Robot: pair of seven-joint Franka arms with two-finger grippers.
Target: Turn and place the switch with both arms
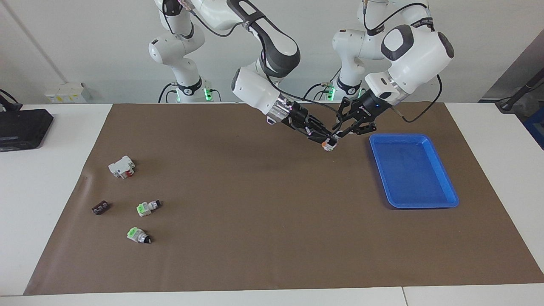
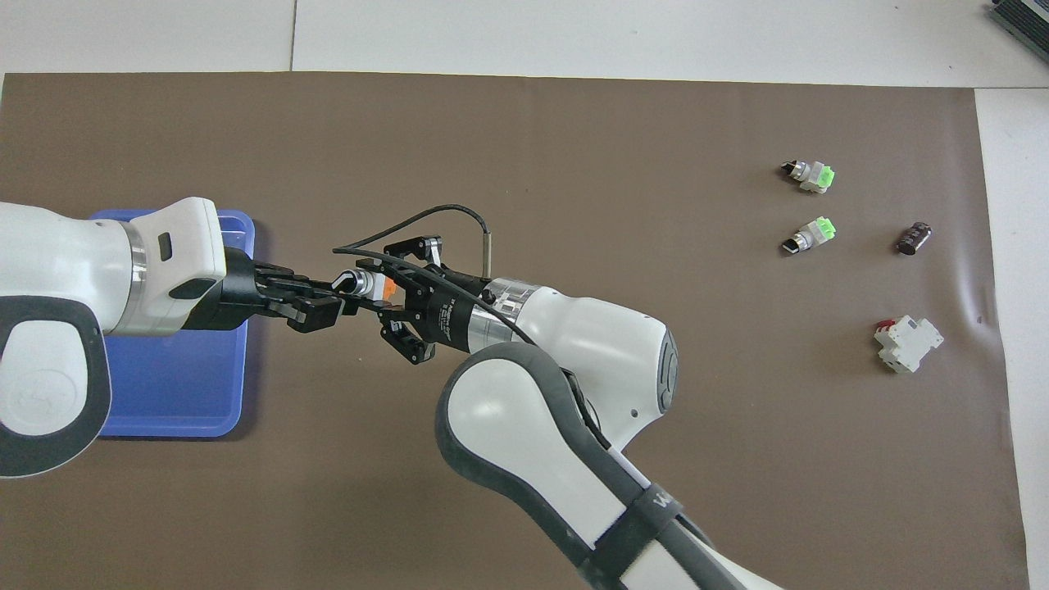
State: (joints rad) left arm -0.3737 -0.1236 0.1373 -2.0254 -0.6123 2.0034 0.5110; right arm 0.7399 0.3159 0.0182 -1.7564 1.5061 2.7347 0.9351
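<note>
The switch [image 1: 328,145], white-grey with an orange block, hangs in the air over the brown mat beside the blue tray [image 1: 408,170]. In the overhead view the switch [image 2: 369,283] shows its orange end toward the right arm and its dark knob toward the left arm. My right gripper [image 1: 325,140] is shut on the orange end; it also shows in the overhead view [image 2: 383,288]. My left gripper [image 1: 338,135] is part open at the knob end, and in the overhead view [image 2: 336,297] it reaches in from over the tray [image 2: 164,393].
Toward the right arm's end of the mat lie two green-marked switches [image 1: 146,207] [image 1: 137,235], a white block with red [image 1: 122,166] and a small dark part [image 1: 100,207]. A black box [image 1: 21,127] sits on the white table off the mat.
</note>
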